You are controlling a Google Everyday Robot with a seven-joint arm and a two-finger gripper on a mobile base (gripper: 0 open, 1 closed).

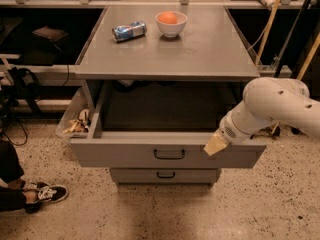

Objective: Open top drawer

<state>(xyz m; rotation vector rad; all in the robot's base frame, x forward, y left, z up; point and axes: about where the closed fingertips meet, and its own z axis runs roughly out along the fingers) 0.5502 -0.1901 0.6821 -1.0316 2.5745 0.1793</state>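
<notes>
Camera view looks down on a shoe (46,192) at the left edge, its wearer cut off. A lower drawer (165,175) sits shut, mostly hidden under the top drawer (125,155), which stands well out from under the table (200,54), so the task looks nearly done. The gripper (215,145) sits at that drawer's front lip, right of the handle (169,154), probably for pulling; apart or together, I cannot tell. The drawer's inside is too dark to read. Beyond, a can (129,31) and a bowl (171,24) are on the table.

Nothing is reading legibly; the can (129,31) at upper left on the counter (200,54) is showing only unreadable markings. The pincer (215,145) is hovering right of centre, at the front of the top drawer (125,156).
</notes>
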